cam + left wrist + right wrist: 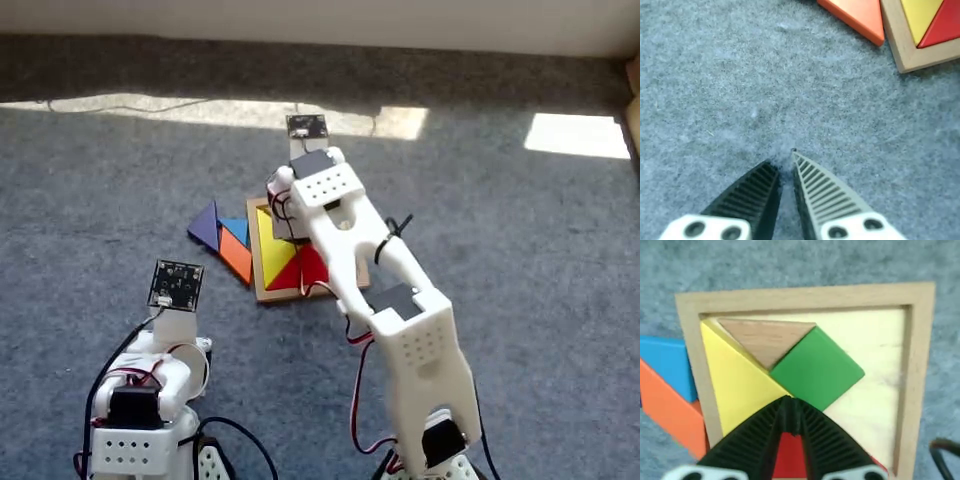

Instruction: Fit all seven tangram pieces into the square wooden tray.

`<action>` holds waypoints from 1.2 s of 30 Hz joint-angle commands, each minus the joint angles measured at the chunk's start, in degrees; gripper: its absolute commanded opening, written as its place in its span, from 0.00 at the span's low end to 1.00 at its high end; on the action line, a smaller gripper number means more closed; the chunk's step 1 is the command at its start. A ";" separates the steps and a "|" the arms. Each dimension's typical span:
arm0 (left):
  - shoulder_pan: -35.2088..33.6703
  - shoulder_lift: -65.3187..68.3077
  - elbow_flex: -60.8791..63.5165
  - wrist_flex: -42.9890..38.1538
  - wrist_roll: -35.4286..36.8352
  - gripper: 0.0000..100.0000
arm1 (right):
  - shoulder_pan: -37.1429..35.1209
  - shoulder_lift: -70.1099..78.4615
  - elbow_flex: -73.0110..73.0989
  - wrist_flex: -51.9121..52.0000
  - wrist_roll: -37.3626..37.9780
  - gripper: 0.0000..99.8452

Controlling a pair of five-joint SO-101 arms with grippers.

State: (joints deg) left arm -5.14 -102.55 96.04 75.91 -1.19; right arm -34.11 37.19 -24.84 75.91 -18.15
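Right gripper (790, 407) fingers together, tips at a corner of green square (817, 367), which sits cornerwise in tray (805, 292); contact unclear. Wood triangle (765, 340): long edge along rim. Left gripper (786, 161) closed, empty, over carpet (740, 75).

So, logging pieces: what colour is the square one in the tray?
Square piece is green; right wrist view.

I note right arm (395, 300) stretched far forward, right gripper (791, 405) closed; left arm (150, 400) folded back, left gripper (786, 162) closed, low.

No legible text, label, number or sign: wooden tray (805, 292), tangram pieces (817, 369), arm housings (420, 340), carpet (520, 250) bear no readable marks.
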 commanded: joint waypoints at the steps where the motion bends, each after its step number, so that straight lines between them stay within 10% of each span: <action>1: -0.13 -1.27 1.19 0.35 -0.18 0.01 | -0.75 -0.66 -4.53 -0.13 0.44 0.01; 20: -0.13 -1.27 1.19 0.35 -0.18 0.01 | 7.60 1.36 -18.68 6.55 0.44 0.01; 36: -0.13 -1.27 1.19 0.35 -0.18 0.01 | -0.22 13.76 -17.19 5.41 0.44 0.01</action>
State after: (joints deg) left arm -5.14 -102.55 96.04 75.91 -1.19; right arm -30.07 49.67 -42.59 81.89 -18.15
